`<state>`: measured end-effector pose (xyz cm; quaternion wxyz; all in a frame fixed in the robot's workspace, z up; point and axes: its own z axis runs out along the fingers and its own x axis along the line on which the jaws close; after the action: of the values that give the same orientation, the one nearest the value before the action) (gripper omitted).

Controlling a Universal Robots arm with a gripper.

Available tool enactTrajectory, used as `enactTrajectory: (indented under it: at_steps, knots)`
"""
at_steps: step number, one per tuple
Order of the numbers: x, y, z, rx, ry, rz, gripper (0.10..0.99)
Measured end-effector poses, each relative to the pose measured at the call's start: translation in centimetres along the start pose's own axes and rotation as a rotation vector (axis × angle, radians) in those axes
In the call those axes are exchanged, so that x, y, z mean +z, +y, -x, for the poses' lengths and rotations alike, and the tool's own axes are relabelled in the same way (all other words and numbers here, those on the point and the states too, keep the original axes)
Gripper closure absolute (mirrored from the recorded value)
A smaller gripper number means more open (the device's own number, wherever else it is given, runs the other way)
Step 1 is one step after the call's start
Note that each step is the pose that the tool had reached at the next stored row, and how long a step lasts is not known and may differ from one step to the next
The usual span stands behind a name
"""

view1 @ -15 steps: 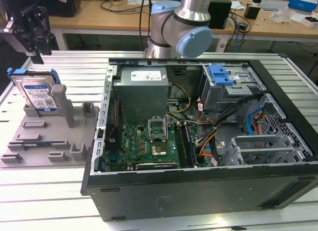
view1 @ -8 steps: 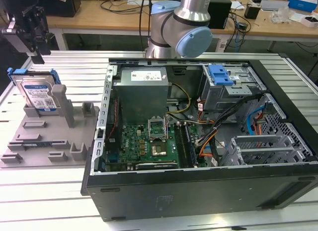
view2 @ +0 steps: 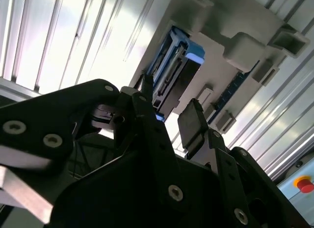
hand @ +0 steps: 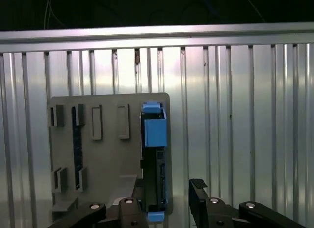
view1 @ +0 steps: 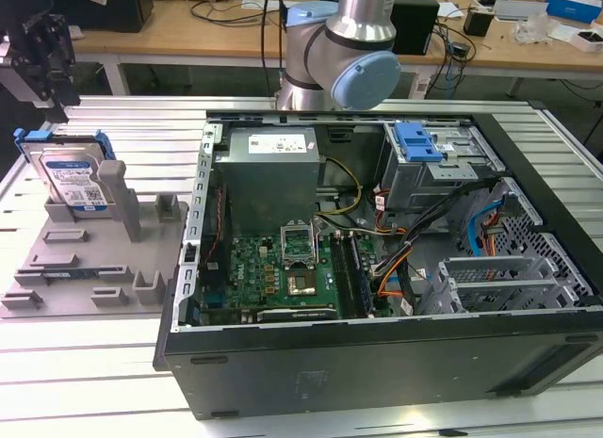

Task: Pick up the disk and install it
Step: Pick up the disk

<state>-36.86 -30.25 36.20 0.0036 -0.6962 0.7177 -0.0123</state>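
Two fingers (hand: 197, 192) of the gripper (hand: 169, 189) stand well apart with nothing between their pads, so you can take the jaws as wide and empty. The disk (view1: 71, 179) is not yet picked up. It rests tilted in its slot at the far end of the grey fixture (view1: 85, 259), at the exterior view's left, on the slatted table (view1: 85, 391) and well apart from the open computer case (view1: 377, 268). In that view the gripper (view1: 52, 80) hangs just above the disk's upper end, in the upper left of the frame. In the first wrist view you meet the disk (hand: 154, 159) edge-on. Its thin side spans the line between the fingers and its long axis runs straight away from the gripper. It lies ahead of the gap but off-centre, close beside one finger and clear of the other. In the second wrist view the disk (view2: 171, 76) also sits beyond the fingertips (view2: 194, 122), and I judge there is no contact yet.
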Motion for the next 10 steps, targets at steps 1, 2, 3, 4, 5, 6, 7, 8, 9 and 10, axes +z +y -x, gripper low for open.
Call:
enactTrajectory:
  at_steps: [1, 2, 3, 4, 5, 6, 7, 8, 9, 10]
  knots:
    - [0.03, 0.36, 0.00, -0.002, -0.0001, 0.000, 0.604]
    - [0.05, 0.61, -0.01, -0.003, -0.0001, 0.000, 0.604]
    - [0.08, 0.92, -0.02, -0.005, -0.0001, 0.000, 0.604]
    - [0.10, 1.15, -0.03, -0.007, -0.0002, 0.000, 0.604]
    - [0.14, 1.55, -0.04, -0.012, 0.0000, 0.001, 0.604]
    - [0.19, 1.82, -0.05, -0.014, -0.0001, 0.002, 0.604]
    - [0.31, 2.20, -0.05, -0.020, -0.0001, 0.005, 0.604]
    - [0.37, 2.33, -0.07, -0.024, -0.0001, 0.008, 0.604]
    - [0.44, 2.48, -0.08, -0.029, 0.0005, 0.014, 0.604]
    - [0.51, 2.58, -0.10, -0.033, 0.0007, 0.018, 0.604]
